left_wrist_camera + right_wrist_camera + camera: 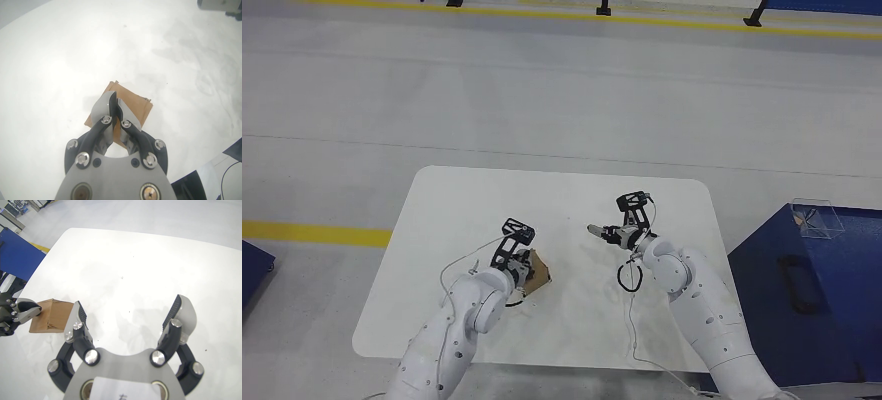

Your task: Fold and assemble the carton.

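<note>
A small brown carton (538, 276) stands on the white table (492, 200), left of the middle and near the front. In the left wrist view the carton (137, 103) lies right under my left gripper (115, 97), whose fingers are shut together and rest on its top. The right wrist view shows the carton (54, 313) creased on its side, with the left gripper (36, 309) touching its upper edge. My right gripper (128, 300) hangs open over bare table, a short way to the carton's right, holding nothing. The top view shows the right gripper (594, 231) pointing toward the carton.
A blue cabinet (812, 290) stands just off the table's right edge with a clear plastic box (817, 215) on top. Another blue unit (250, 272) stands to the far left. Cables (630, 275) hang from the right arm.
</note>
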